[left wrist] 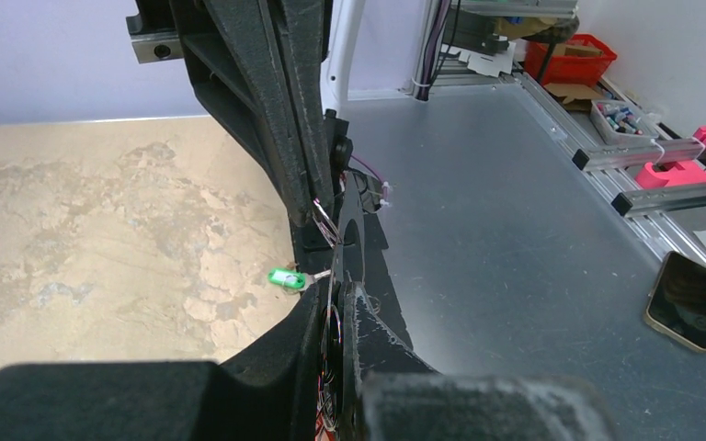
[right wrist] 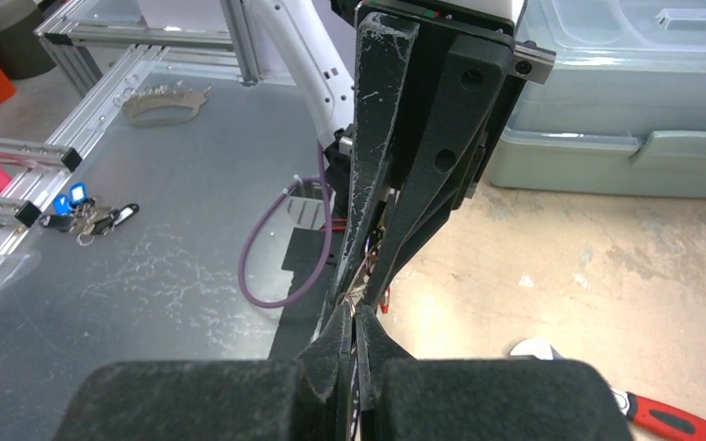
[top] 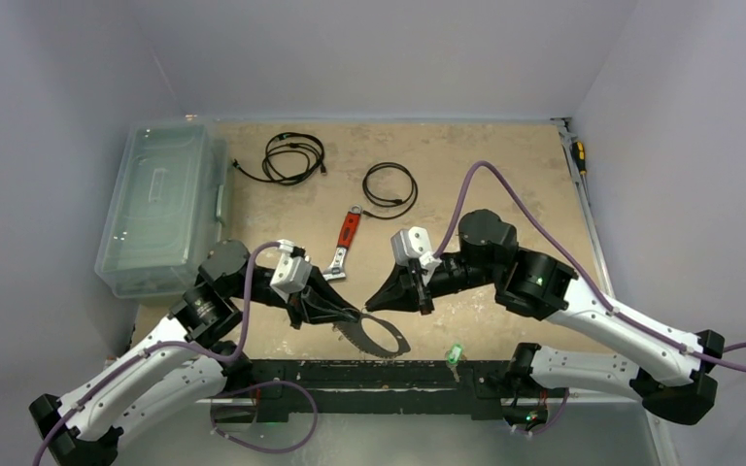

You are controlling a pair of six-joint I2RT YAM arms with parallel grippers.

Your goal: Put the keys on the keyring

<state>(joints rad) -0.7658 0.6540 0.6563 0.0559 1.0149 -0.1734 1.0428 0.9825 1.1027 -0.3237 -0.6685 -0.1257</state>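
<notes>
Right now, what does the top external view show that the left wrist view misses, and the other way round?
Only the top external view: the clear plastic bin, one coiled black cable, a second coiled black cable, and the red-handled wrench. Only the left wrist view: a phone lying on the metal surface, and a red crate farther back. Both: the green-headed key at the table's edge, plus the left fingers and right fingers, shut, tips close together.
</notes>
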